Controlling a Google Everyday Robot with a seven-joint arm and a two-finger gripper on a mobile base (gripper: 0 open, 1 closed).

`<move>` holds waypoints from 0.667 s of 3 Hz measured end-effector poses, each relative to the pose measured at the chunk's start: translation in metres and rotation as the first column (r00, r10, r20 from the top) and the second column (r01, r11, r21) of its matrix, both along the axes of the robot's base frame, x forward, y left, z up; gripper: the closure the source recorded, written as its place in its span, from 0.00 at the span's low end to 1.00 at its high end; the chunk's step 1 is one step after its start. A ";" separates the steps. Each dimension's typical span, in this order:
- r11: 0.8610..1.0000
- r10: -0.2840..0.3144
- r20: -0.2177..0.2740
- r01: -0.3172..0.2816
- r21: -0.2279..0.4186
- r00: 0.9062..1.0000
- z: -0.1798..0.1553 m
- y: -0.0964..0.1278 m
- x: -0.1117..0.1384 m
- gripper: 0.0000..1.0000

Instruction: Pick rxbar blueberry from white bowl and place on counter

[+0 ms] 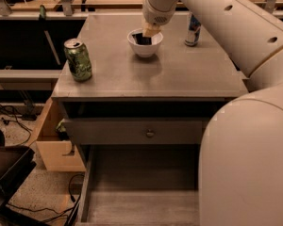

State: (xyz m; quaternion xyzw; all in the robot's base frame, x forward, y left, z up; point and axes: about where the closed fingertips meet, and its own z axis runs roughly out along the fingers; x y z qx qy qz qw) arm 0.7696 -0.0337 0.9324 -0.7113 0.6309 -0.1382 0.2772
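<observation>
Camera view, items as found:

- Gripper (150, 31): at the end of the pale arm (217, 18), lowered steeply over the bowl's far right rim with its tip just above the bowl. The approach suits lifting the contents straight out. Whether it is apart or clamped cannot be told.
- Bar (141, 39): dark wrapper right at the gripper tip, at the bowl.
- Bowl (145, 50): white, upright, at the back centre of the tabletop.
- Tabletop (179, 74): grey, with bare surface in front and to the right of the bowl, likely the easiest place to set the bar down.
- Green can (78, 60): upright near the front left corner, well apart from the bowl.
- Blue can (193, 29): upright to the right of the bowl, near the arm, and might be knocked on the way out.
</observation>
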 end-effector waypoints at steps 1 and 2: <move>1.000 0.024 0.025 -0.023 -0.012 0.999 0.025 -0.012 0.015 1.00; 1.000 0.022 0.045 -0.022 -0.015 0.999 0.050 -0.035 0.013 1.00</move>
